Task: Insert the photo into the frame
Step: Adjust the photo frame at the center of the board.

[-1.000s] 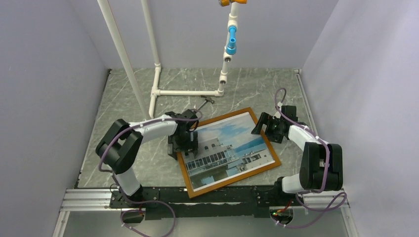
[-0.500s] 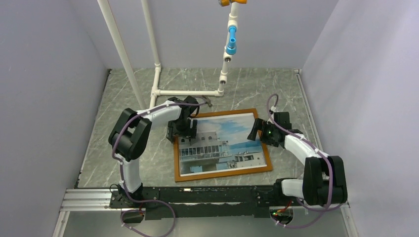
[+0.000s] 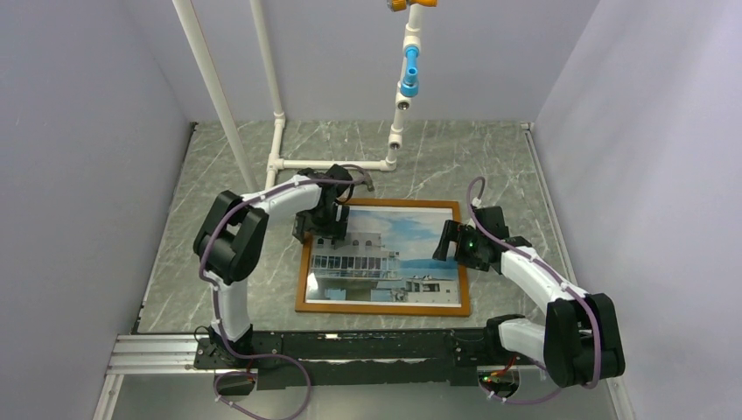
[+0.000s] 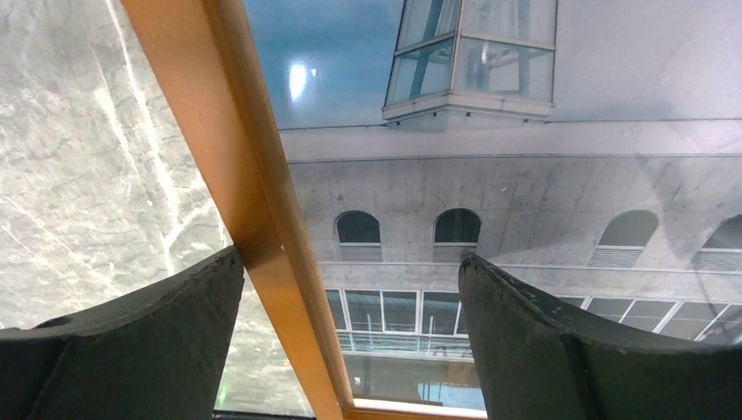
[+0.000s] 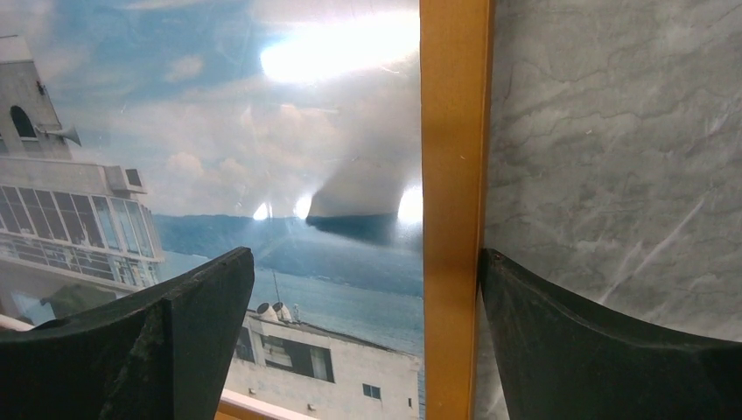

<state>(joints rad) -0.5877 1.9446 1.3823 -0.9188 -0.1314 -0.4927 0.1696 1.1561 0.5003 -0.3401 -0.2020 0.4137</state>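
The frame [image 3: 381, 309] of orange-brown wood lies flat on the marble table, its sides square to the table's edges. The photo [image 3: 389, 254] of a white building, blue sky and sea lies face up inside it. My left gripper [image 3: 322, 229] is open over the frame's far left corner, its fingers straddling the left rail [image 4: 254, 219] with the photo [image 4: 490, 192] beside it. My right gripper [image 3: 448, 243] is open over the right rail [image 5: 451, 175], one finger over the photo [image 5: 262, 157] and one over the table. Neither gripper [image 4: 350, 258] [image 5: 367, 254] is closed on anything.
A white pipe stand [image 3: 332, 164] rises at the back of the table, with a blue and orange fitting [image 3: 409, 74] hanging above. A small dark metal piece [image 3: 367, 179] lies by the pipe's base. Purple walls close in three sides.
The frame with the photo has turned clockwise from tilted to square with the table and slid slightly left. The left gripper moved farther back; the right gripper moved left and nearer.
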